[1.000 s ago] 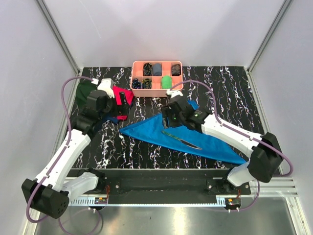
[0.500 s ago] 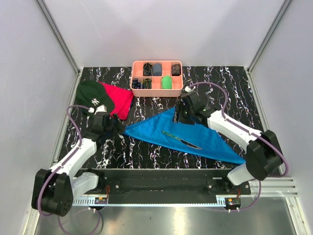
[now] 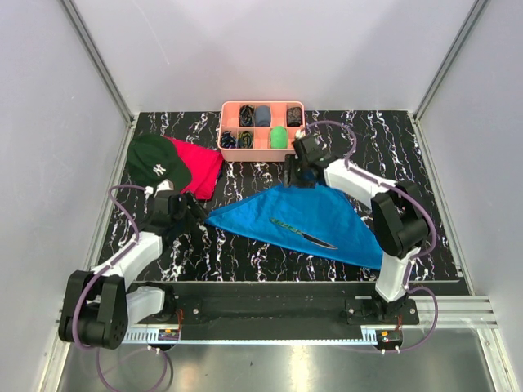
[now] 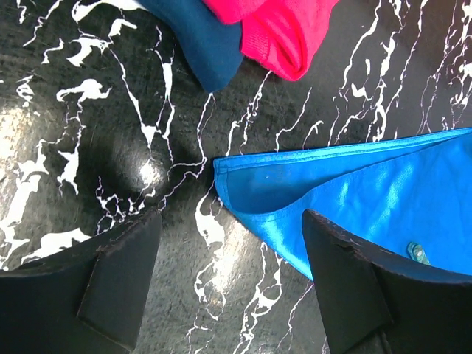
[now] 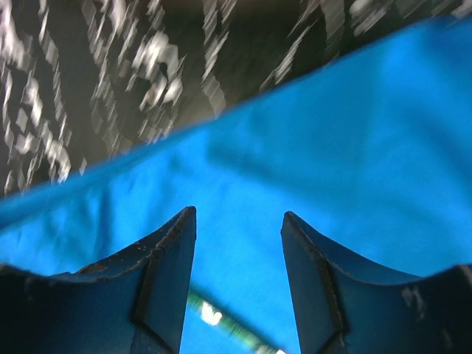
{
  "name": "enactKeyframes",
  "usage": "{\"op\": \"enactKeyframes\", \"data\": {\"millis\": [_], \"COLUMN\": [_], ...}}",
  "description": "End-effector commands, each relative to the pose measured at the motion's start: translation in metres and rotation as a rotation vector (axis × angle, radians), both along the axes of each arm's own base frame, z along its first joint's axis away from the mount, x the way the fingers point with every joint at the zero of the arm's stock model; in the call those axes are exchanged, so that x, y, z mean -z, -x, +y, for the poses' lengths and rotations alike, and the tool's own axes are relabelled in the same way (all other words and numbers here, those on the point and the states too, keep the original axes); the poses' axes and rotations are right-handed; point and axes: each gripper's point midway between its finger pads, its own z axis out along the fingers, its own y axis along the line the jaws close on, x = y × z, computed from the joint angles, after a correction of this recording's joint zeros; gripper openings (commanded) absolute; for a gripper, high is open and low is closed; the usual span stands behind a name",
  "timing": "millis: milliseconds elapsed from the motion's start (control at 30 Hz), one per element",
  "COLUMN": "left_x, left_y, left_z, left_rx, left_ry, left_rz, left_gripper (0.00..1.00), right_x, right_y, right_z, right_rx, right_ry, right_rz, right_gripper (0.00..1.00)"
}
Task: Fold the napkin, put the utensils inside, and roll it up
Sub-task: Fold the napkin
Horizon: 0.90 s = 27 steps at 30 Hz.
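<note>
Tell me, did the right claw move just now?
Yes. The right claw slid farther back, closer to the pink tray, and is now above the blue napkin's far corner.

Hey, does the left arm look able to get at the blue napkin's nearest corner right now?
Probably yes: the left gripper hangs open right by the napkin corner, only bare table between them.

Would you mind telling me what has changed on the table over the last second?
The left gripper pulled back toward the near left, uncovering the cap and red cloth, and now sits open by the napkin's left corner. The right gripper moved away across the napkin toward the tray, open, holding nothing. The napkin, the utensil on it, cap, red cloth and tray look unmoved.
</note>
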Motion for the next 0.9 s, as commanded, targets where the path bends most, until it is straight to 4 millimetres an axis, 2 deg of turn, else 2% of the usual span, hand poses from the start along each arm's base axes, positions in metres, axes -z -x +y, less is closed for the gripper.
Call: {"op": "enactKeyframes", "data": {"millis": [0,33,67,133,167,200,300,567,867], "left_x": [-0.011,-0.012,-0.013,-0.013,-0.013,-0.014,-0.015,-0.014,-0.010], "left_y": [-0.015,-0.015,-0.017,-0.017,-0.018,-0.019,-0.021,-0.024,-0.026], "left_z": [-0.001,0.001,0.002,0.003,0.004,0.005,0.006,0.009,0.009], "left_rx": [0.011,0.006,0.003,0.001,0.000,-0.002,-0.005,-0.010,-0.011], "left_ry": [0.029,0.030,0.034,0.035,0.037,0.038,0.044,0.051,0.061], "left_rz": [-0.063,-0.064,-0.067,-0.062,-0.062,-0.063,-0.061,-0.055,-0.041], "left_gripper": [0.80,0.80,0.80,0.80,0.80,0.80,0.80,0.80,0.80], "right_x": [-0.018,-0.016,-0.019,-0.009,-0.014,-0.006,-0.005,0.004,0.019], "right_y": [-0.061,-0.070,-0.079,-0.091,-0.103,-0.106,-0.122,-0.136,-0.126], "right_z": [-0.047,-0.061,-0.066,-0.076,-0.085,-0.087,-0.093,-0.090,-0.080], "right_rx": [0.097,0.111,0.121,0.116,0.128,0.120,0.078,-0.055,-0.158], "right_ry": [0.107,0.108,0.103,0.121,0.119,0.130,0.154,0.200,0.167], "right_rz": [-0.123,-0.115,-0.124,-0.115,-0.132,-0.119,-0.137,-0.158,-0.126], "right_gripper": [0.57,0.54,0.53,0.53,0.52,0.51,0.48,0.46,0.44]}}
